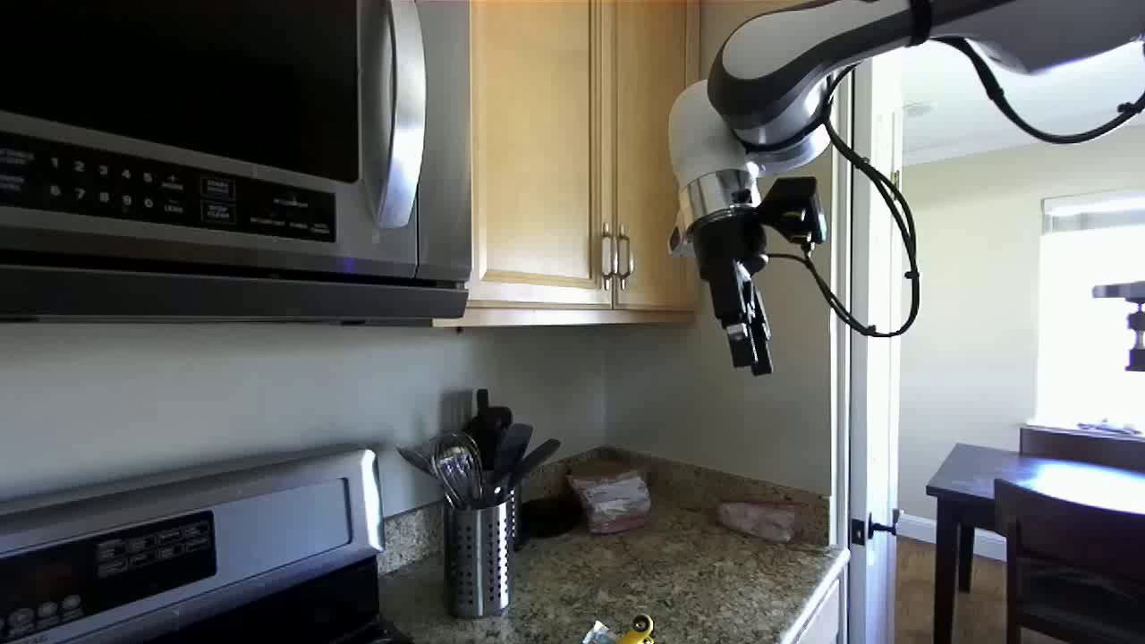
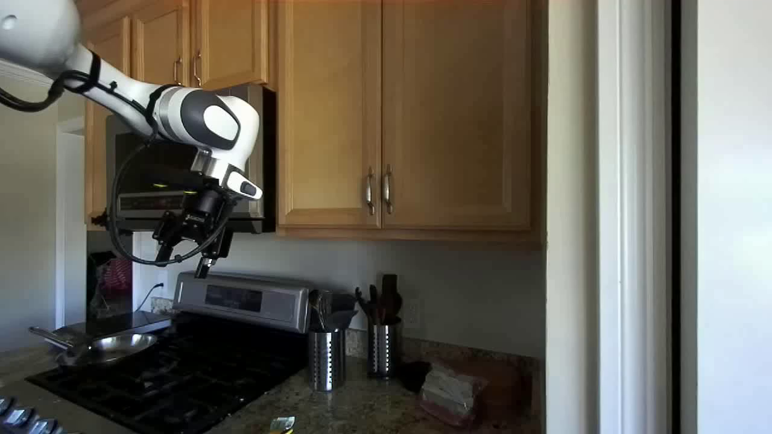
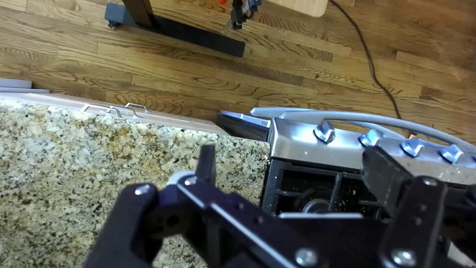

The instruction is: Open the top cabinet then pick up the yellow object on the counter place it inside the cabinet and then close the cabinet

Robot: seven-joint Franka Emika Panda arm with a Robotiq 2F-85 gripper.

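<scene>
Probably light, stiff and a little slippery, like smooth plastic, with nothing to suggest fragility in the small yellow object [image 1: 638,630]. Lies on the speckled granite countertop [image 1: 707,572], forward of the perforated steel utensil canister [image 1: 479,559] toward the front edge, and nearer the edge beside the gas range [image 2: 181,374] than the back corner. Shows a round, dark-centred end; too cut off to name more closely. Touches, or perhaps includes, a pale shiny scrap [image 1: 599,633]; cannot tell which.

Take hold from above, across the yellow sides, just clear of the round end and deep enough to avoid a shallow pinch. Squeeze moderately; leave out the scrap if loose, being likely flimsy and apt to crumple.

Note the Robotiq gripper [image 3: 292,165], spread wide and holding nothing, high above and well apart from all this. First, deal with the honey-coloured wall cabinet [image 1: 541,152], closed in both exterior views. Pinch or hook a slim metal bar handle [image 2: 369,190] around mid-length: likely rigid, smooth and prone to slide in a loose hold, with a fairly easy hinged swing to expect.
</scene>
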